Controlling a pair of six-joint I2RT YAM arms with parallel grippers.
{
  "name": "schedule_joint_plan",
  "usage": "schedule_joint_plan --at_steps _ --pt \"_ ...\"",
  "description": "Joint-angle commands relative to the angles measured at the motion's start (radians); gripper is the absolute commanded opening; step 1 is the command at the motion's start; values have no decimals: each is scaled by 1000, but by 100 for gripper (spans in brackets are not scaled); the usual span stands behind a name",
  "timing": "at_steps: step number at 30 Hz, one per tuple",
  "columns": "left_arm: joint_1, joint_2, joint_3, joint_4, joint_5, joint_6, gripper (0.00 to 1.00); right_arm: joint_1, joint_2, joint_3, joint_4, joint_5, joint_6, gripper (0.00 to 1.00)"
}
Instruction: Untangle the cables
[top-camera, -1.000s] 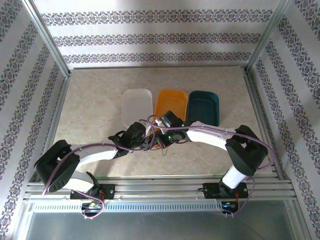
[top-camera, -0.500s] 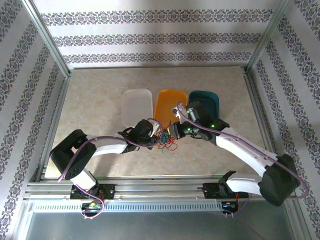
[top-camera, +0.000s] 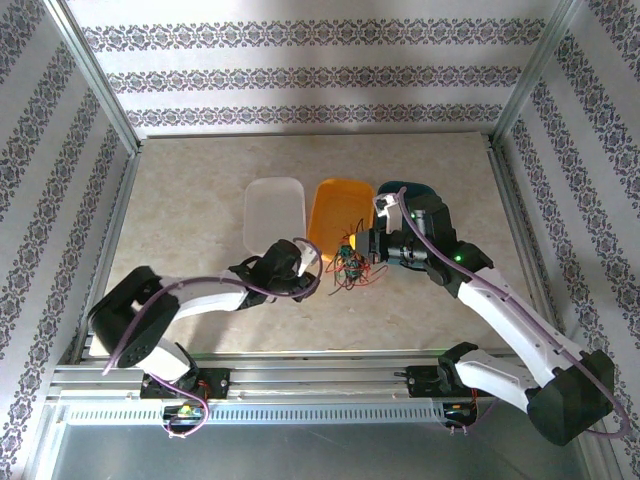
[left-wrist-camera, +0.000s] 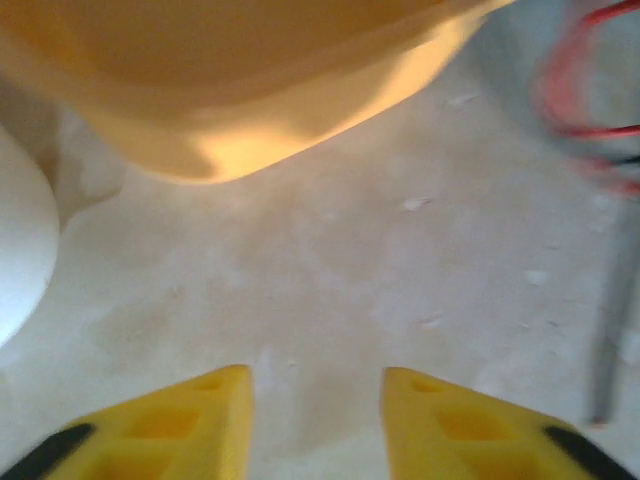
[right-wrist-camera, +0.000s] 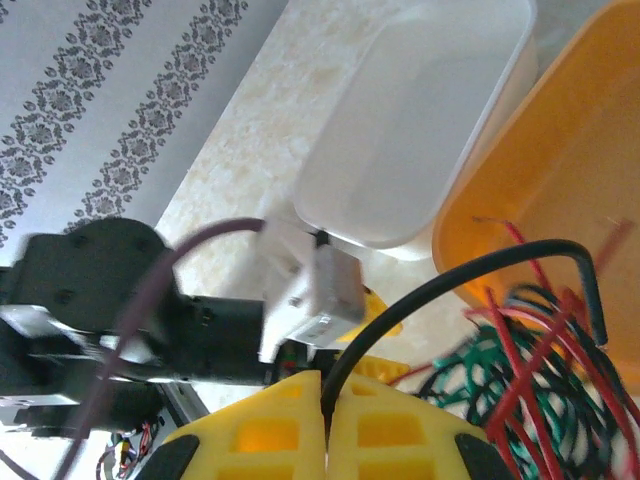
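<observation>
Patterned wallpaper walls, marbled counter (top-camera: 190, 200). White tray (top-camera: 273, 210) and orange tray (top-camera: 340, 205) mid-counter. Cables (top-camera: 350, 265), a red, green and black tangle, at orange tray's near rim. Judged light, limp, springy, snag-prone; best taken at free end or outer loop. Right fingers (right-wrist-camera: 300, 410) clenched on black cable (right-wrist-camera: 450, 275). Left fingers (left-wrist-camera: 215, 410) apart, empty, left of tangle. No legible writing.

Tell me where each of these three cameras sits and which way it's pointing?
Top external: above and behind, looking down on the table, left arm, right arm and cables.
Left wrist: low, facing the orange tray over its open left gripper.
Right wrist: looks past the right gripper, shut on a black cable, toward the white tray.
Shared: both wrist views show the orange tray.
</observation>
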Motion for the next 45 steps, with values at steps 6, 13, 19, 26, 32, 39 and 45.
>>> schedule_joint_plan --at_steps 6,13,19,26,32,39,45 --pt "-2 -181 21 -111 259 106 81 11 -6 -24 37 -81 28 4" --pt "-28 -129 89 -59 257 128 87 26 23 -17 59 -149 64 4" --pt "-57 -60 151 -57 299 150 84 34 36 -22 97 -149 101 4" --pt "-61 -20 162 -41 285 145 42 36 51 -34 149 -151 143 4" --pt "-61 -46 127 -70 259 135 2 3 -3 -53 145 7 159 4" --pt "-60 -111 45 -102 209 124 0 -39 -146 -80 111 386 161 4" --pt "-59 -121 0 -128 161 127 0 -67 -269 -54 91 614 129 3"
